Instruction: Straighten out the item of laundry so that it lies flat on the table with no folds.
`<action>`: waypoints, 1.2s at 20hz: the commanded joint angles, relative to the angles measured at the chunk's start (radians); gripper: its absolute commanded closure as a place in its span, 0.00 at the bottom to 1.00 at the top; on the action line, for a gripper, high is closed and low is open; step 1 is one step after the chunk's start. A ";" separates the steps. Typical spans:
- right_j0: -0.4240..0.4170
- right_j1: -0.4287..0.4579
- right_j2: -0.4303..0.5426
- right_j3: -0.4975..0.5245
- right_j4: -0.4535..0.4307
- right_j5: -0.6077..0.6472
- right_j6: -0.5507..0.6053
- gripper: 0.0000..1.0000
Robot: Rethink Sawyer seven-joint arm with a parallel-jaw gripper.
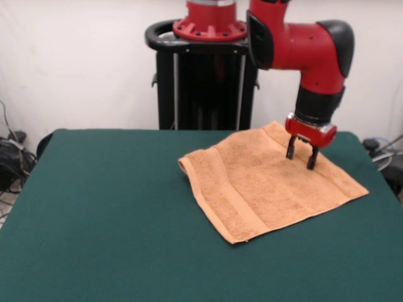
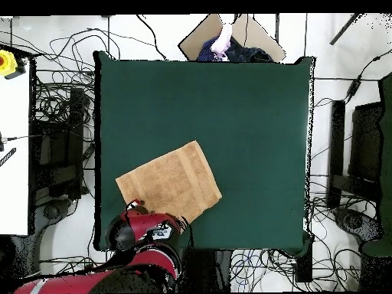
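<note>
Even, bright indoor light, prob. from overhead; no glare. Soft shadow under towel (image 1: 271,182) at its 9 o'clock edge on table (image 1: 101,220). Front view was slightly soft; wall behind looked washed out.

This is a robotics lab. A red and black arm (image 1: 296,47) rises from a black pedestal (image 1: 204,82) at the twelve o'clock edge of a green felt table (image 1: 113,207), against a bare white wall (image 1: 75,56). From overhead, the table sits on a pale tiled floor (image 2: 53,46) strewn with black cables (image 2: 53,99) at three, six and nine o'clock. A white bench (image 2: 14,145) stands at nine o'clock, and a cardboard box with cloths in it sits at twelve o'clock.
</note>
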 commanded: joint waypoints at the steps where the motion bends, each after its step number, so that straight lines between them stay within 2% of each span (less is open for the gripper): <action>1: -0.006 0.215 0.164 -0.403 0.156 -0.248 0.152 0.00; 15: 0.010 0.253 0.183 -0.505 0.215 -0.251 0.160 0.00; 24: -0.032 0.264 0.249 -0.531 0.163 -0.298 0.172 0.00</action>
